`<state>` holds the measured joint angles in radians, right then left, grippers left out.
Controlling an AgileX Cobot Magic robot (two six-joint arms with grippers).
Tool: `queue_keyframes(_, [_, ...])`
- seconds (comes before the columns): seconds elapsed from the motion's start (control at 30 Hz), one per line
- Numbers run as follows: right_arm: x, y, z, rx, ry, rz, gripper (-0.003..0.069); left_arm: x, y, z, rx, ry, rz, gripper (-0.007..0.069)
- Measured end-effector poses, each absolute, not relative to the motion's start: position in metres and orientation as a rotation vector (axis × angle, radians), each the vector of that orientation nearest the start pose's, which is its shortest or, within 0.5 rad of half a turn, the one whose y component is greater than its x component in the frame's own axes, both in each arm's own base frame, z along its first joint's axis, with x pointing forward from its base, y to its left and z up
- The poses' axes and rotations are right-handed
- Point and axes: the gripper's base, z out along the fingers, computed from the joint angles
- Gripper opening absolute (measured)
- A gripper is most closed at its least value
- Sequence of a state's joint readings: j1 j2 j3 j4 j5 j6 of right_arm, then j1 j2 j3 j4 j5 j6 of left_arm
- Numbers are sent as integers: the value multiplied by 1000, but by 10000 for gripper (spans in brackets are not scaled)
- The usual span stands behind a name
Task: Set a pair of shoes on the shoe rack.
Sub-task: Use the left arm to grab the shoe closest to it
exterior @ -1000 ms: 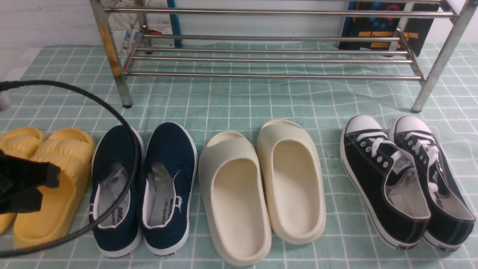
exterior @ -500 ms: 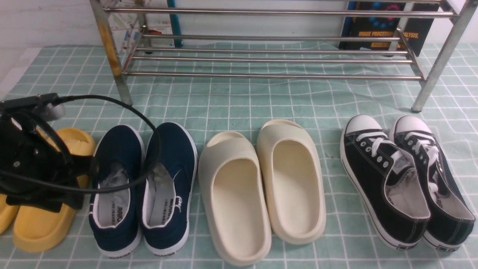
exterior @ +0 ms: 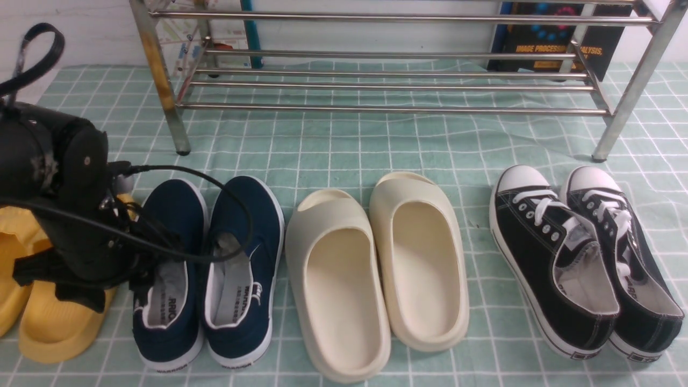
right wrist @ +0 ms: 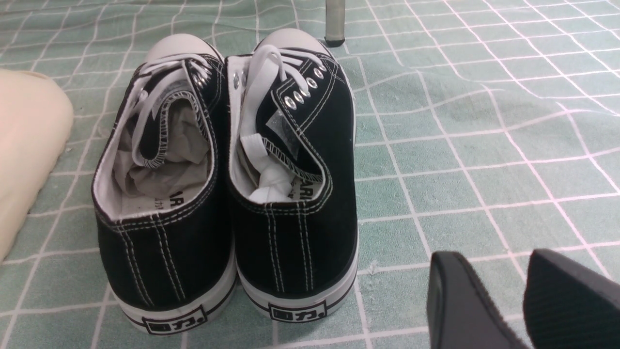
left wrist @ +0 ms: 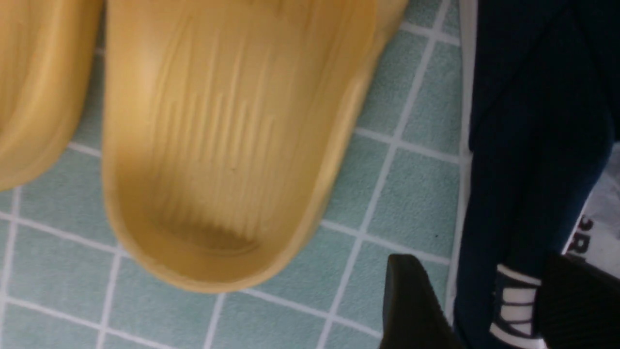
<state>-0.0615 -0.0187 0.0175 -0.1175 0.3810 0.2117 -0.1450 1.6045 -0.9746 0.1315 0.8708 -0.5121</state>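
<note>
Two navy slip-on shoes stand side by side on the green checked cloth, the left shoe (exterior: 173, 204) and the right shoe (exterior: 253, 204), heels toward me. My left gripper (exterior: 141, 274) is down at the left shoe's heel end. In the left wrist view it (left wrist: 479, 261) is open and straddles the shoe's outer side wall (left wrist: 523, 121), one finger (left wrist: 411, 305) on the cloth outside, the other over the insole. The silver shoe rack (exterior: 392, 110) stands at the back, with nothing on its bars. My right gripper (right wrist: 494, 257) is open and empty, low over the cloth, right of the black sneakers.
Yellow slides (exterior: 59, 328) lie under and left of my left arm, close to the navy shoe (left wrist: 227, 145). Cream slides (exterior: 376, 269) sit in the middle. Black lace-up sneakers (exterior: 580, 258) are at the right (right wrist: 218, 169). A book (exterior: 559, 48) leans behind the rack.
My left arm has come in from the left edge, moved right and swung down over the left navy shoe. The shoes have not moved.
</note>
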Motion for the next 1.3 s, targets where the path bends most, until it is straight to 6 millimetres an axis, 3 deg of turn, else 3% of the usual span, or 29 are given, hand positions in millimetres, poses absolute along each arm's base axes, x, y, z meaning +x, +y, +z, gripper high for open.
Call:
queue_keyframes(0.17, [52, -7, 174, 182, 1852, -12, 246, 292, -38, 193, -426, 2955, 10, 305])
queue_keyframes(0.37, [52, -7, 174, 182, 1852, -12, 246, 292, -43, 195, -386, 2990, -53, 239])
queue_keyframes(0.67, [52, -7, 174, 182, 1852, -12, 246, 287, -42, 222, -334, 2965, -62, 280])
queue_keyframes(0.83, [52, -7, 174, 182, 1852, -12, 246, 288, -40, 217, -319, 2994, -23, 295])
queue_keyframes(1.0, [52, -7, 174, 182, 1852, -12, 246, 290, -40, 200, -317, 3078, 29, 293])
queue_keyframes(1.13, [52, -7, 174, 182, 1852, -12, 246, 293, -39, 189, -308, 3110, 59, 244])
queue_keyframes(1.3, [52, -7, 174, 182, 1852, -12, 246, 293, -37, 194, -271, 3082, 88, 81])
